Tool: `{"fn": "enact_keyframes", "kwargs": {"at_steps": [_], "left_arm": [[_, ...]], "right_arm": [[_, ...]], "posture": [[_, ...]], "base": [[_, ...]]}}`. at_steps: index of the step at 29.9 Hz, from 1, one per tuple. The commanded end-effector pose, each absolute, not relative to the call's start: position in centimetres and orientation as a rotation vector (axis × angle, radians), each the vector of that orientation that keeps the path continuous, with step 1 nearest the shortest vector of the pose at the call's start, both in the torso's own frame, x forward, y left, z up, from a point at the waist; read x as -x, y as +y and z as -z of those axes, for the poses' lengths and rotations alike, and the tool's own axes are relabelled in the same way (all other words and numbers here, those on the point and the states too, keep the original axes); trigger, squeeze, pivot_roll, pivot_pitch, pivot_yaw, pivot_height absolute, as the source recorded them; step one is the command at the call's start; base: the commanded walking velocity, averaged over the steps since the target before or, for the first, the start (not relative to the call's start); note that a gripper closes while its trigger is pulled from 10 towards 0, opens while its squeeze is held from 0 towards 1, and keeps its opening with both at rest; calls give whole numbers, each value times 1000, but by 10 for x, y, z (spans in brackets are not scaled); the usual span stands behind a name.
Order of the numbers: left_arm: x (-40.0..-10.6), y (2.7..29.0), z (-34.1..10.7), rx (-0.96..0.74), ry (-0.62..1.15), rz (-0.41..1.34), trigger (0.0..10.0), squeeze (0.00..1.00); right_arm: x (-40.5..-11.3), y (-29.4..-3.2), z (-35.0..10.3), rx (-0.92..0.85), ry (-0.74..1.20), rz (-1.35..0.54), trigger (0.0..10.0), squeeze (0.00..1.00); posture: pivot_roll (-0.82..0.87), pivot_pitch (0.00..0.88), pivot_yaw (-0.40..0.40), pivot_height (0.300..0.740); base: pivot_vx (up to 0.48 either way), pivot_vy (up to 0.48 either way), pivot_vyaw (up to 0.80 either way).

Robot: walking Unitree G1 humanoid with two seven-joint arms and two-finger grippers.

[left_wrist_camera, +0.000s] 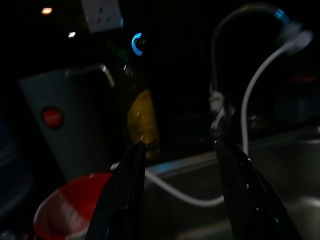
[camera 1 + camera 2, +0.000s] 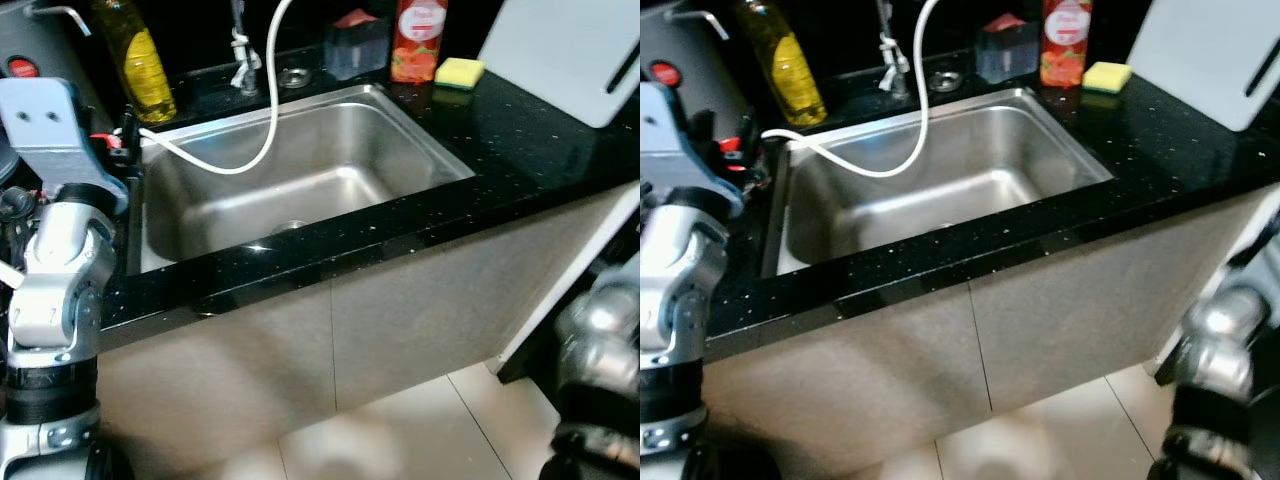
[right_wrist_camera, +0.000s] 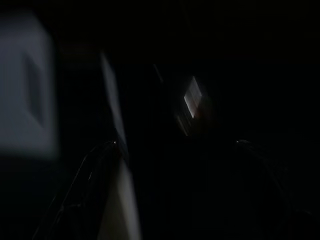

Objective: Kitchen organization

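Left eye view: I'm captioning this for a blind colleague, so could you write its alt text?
A stainless steel sink basin set in a speckled black countertop, with a white hose looping into it. Behind stand a yellow oil bottle, red-labelled bottle, yellow sponge and white cutting board.

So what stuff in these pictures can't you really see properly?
- Yellow bottle: its top is cut off by the head view's upper edge.
- Red bottle: cap cut off the same way, label too small to read.
- White board: runs past the right edge.
- Right arm: blurred at the corner.
- Right wrist view: too dark to name anything.
- Red round thing: half hidden behind a finger of the left tool.
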State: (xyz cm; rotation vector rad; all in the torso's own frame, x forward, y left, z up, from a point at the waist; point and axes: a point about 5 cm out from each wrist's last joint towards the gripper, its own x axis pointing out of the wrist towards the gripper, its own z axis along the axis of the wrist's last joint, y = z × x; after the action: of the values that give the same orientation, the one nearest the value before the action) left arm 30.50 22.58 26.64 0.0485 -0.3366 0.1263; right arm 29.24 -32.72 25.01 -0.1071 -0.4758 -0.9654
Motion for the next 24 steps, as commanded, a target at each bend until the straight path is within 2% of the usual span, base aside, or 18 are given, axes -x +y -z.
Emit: {"fn": "enact_keyframes", "kwargs": {"at_steps": [1, 2, 4, 5, 7, 9, 10, 12, 13, 14, 15, 16, 19, 20, 22, 24], "left_arm": [[-307, 238, -258, -116, -270, -197, 10000, 0], [-307, 238, -258, -116, -270, -197, 10000, 0], [-310, 242, -254, -137, -236, -247, 10000, 0], [-310, 242, -254, -137, -236, -247, 10000, 0], [-310, 256, -246, -150, -136, -346, 10000, 0], [-310, 256, -246, -150, -136, -346, 10000, 0], [-309, 264, -240, -160, -89, -391, 10000, 0], [-307, 276, -239, -189, -55, -478, 10000, 0], [-305, 280, -242, -206, -66, -509, 10000, 0], [-305, 280, -242, -206, -66, -509, 10000, 0], [-301, 285, -245, -222, -84, -541, 10000, 0], [-301, 285, -245, -222, -84, -541, 10000, 0], [-299, 287, -243, -162, -98, -533, 10000, 0], [-299, 287, -243, -162, -98, -533, 10000, 0], [-298, 293, -234, -117, -48, -567, 10000, 0], [-298, 295, -231, -109, -30, -581, 10000, 0]], "right_arm": [[-297, -312, -276, 143, -576, 894, 10000, 0], [-297, -312, -276, 143, -576, 894, 10000, 0], [-296, -299, -314, 183, -719, 837, 10000, 0], [-296, -299, -314, 183, -719, 837, 10000, 0], [-306, -259, -338, 184, -804, 600, 10000, 0], [-306, -259, -338, 184, -804, 600, 10000, 0], [-312, -236, -340, 181, -812, 468, 10000, 0], [-320, -198, -330, 149, -775, 280, 10000, 0], [-325, -186, -318, 73, -710, 217, 10000, 0], [-325, -186, -318, 73, -710, 217, 10000, 0], [-332, -169, -299, -48, -604, 129, 10000, 0], [-332, -169, -299, -48, -604, 129, 10000, 0], [-337, -138, -267, -228, -417, -23, 10000, 0], [-337, -138, -267, -228, -417, -23, 10000, 0], [-334, -114, -256, -285, -357, -101, 10000, 0], [-334, -111, -256, -290, -355, -111, 10000, 0]], "posture": [[71, 0, 119, 740], [71, 0, 119, 740], [77, 0, 114, 740], [77, 0, 114, 740], [94, 0, 113, 740], [94, 0, 113, 740], [94, 0, 113, 740], [115, 0, 103, 740], [119, 0, 104, 740], [119, 0, 104, 740], [123, 0, 105, 740], [123, 0, 105, 740], [134, 0, 104, 740], [134, 0, 104, 740], [146, 0, 102, 740], [146, 0, 102, 740]], "base": [[0, 0, 0], [0, 0, 0], [0, 0, 0], [0, 0, 0], [0, 0, 0], [0, 0, 0], [0, 0, 0], [0, 0, 0], [0, 0, 0], [0, 0, 0], [0, 0, 0], [0, 0, 0], [0, 0, 0], [0, 0, 0], [0, 0, 0], [0, 0, 0]]}}
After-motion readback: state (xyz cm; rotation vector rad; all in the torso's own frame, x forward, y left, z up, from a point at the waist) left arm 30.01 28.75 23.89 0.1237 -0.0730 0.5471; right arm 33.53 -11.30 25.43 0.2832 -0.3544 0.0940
